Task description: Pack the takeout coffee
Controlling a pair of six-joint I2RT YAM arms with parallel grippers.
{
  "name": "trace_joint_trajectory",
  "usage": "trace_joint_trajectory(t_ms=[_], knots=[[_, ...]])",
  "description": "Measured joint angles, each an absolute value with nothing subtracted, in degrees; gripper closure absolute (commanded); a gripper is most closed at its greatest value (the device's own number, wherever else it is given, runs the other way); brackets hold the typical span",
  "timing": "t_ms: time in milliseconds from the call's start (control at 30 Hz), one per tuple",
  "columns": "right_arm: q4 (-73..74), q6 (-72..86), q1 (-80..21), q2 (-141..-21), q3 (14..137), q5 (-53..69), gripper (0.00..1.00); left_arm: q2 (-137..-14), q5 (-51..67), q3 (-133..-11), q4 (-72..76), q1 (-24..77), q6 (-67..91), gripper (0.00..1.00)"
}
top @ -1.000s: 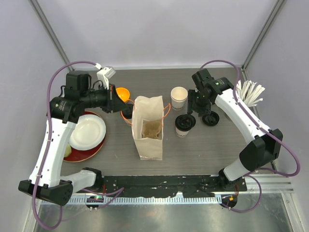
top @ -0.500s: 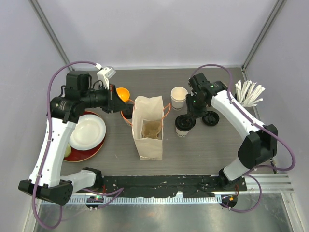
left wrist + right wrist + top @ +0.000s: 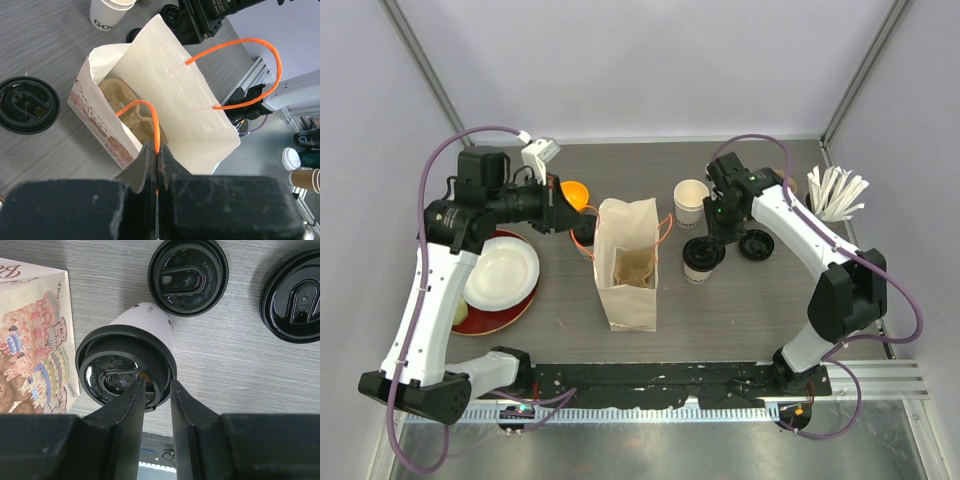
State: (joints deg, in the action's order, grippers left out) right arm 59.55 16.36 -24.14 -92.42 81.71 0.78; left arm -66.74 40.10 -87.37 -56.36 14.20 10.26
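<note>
One takeout coffee cup [image 3: 698, 262] [image 3: 142, 325], white with a black lid [image 3: 102, 372], stands just right of the paper bag [image 3: 626, 262] [image 3: 170, 95]. My right gripper [image 3: 715, 240] [image 3: 156, 382] is over it, jaws still part open and closing just above the lid. A second white cup [image 3: 691, 200] [image 3: 111, 10] stands uncovered behind it. My left gripper [image 3: 572, 212] [image 3: 156, 146] is shut on the bag's near orange handle [image 3: 150, 115], holding the bag's mouth open.
Two loose black lids [image 3: 188, 276] [image 3: 295, 295] lie beside the cups; one shows in the top view as a lid [image 3: 756, 243]. A white plate [image 3: 500, 268] on a red plate [image 3: 490, 320], an orange bowl [image 3: 575, 192], white sticks [image 3: 837, 190]. A brown cardboard insert [image 3: 636, 268] sits in the bag.
The right gripper has come down over the lidded cup and its jaws have narrowed just above the lid. The left arm and bag have not moved.
</note>
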Motion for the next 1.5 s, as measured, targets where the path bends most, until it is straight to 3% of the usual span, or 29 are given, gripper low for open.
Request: trace_joint_trajectory(t_ms=[233, 333, 467, 700, 867, 1200, 1500], knots=[[58.6, 16.0, -24.1, -92.4, 79.1, 1.3, 0.73, -66.8, 40.1, -87.4, -56.3, 14.2, 10.3, 1.0], [58.2, 15.6, -24.1, -92.4, 78.9, 1.7, 0.81, -66.9, 40.1, -87.4, -56.3, 14.2, 10.3, 1.0], [58.1, 15.1, -24.1, -92.4, 79.0, 2.0, 0.99, -66.9, 40.1, -87.4, -56.3, 14.2, 10.4, 1.0], [61.0, 15.3, -24.1, -92.4, 80.5, 1.6, 0.99, -66.9, 40.1, -87.4, -56.3, 14.2, 10.5, 1.0], [67.9, 16.9, -24.1, -92.7, 93.6, -0.3, 0.99, -66.9, 40.1, -87.4, -56.3, 14.2, 10.5, 1.0], [74.9, 24.2, -24.1, -100.2, 139.0, 2.6, 0.99, -66.9, 39.9, -87.4, -55.9, 14.2, 11.2, 1.0], [67.4, 27.0, -33.7, -100.6, 138.0, 10.2, 0.99, -66.9, 37.9, -87.4, -55.9, 14.2, 11.8, 1.0]])
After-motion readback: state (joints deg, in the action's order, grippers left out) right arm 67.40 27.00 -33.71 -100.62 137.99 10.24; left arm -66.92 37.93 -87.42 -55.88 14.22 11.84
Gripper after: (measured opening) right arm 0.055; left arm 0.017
